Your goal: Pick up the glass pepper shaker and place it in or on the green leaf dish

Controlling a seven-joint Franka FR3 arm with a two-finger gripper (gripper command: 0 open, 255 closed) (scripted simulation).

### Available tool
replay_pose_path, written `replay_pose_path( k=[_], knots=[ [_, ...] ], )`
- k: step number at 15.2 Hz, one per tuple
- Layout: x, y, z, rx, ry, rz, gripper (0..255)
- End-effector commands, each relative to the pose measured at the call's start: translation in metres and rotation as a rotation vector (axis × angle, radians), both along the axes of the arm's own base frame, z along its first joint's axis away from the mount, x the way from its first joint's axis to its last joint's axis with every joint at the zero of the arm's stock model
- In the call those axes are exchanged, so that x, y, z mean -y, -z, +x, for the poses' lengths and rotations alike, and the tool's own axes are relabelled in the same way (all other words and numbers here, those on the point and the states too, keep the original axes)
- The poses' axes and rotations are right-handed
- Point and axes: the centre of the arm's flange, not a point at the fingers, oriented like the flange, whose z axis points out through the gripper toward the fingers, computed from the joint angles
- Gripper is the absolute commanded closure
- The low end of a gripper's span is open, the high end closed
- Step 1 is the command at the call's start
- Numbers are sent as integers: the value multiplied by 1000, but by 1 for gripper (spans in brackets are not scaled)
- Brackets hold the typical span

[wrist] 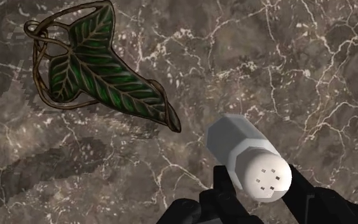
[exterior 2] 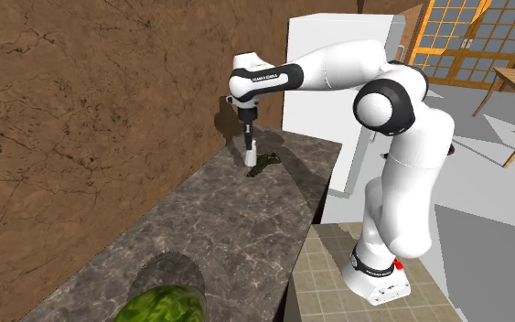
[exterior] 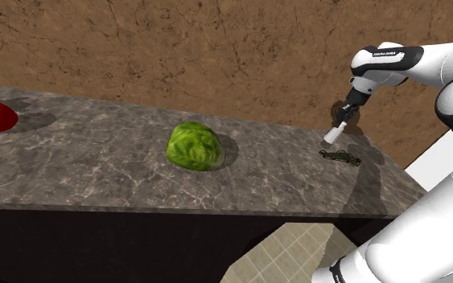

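The black fingers are clamped on the pepper shaker, a pale faceted body with a rounded white, holed cap, held above the surface. The green leaf dish, veined and wire-rimmed, lies flat beside it near the dark marbled slab's end edge. Beyond stretches open stone, then a mottled green lump.
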Motion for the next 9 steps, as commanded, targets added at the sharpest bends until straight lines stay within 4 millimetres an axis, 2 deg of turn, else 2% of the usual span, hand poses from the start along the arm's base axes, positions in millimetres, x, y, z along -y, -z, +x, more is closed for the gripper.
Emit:
replay_pose_path(
  k=[1,9],
  knots=[
    [22,-5,-12,0,-1,0,255],
    [112,-28,-62,0,-1,0,255]
  ],
)
